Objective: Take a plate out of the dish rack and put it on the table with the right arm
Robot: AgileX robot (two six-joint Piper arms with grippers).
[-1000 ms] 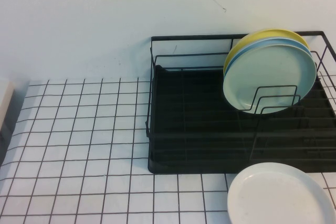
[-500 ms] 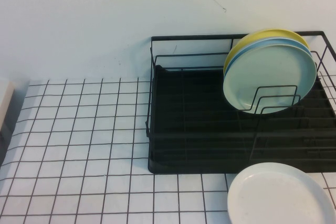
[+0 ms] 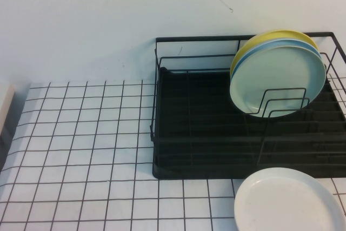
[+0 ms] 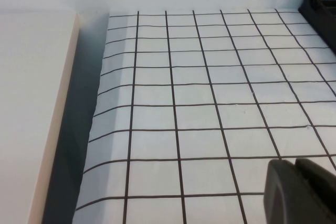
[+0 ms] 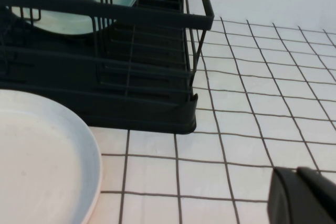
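The pale mint-green plate stands upright at the front of the dividers in the right part of the black wire dish rack. Its lower edge also shows behind the rack's bars in the right wrist view. The gridded white table spreads left of the rack. Neither arm appears in the high view. My right gripper hovers shut and empty over the table, near the rack's corner. My left gripper is shut and empty above bare grid squares.
A light blue plate and a yellow plate stand behind the mint one. A white plate lies flat on the table in front of the rack. A beige surface borders the table's left edge across a dark gap.
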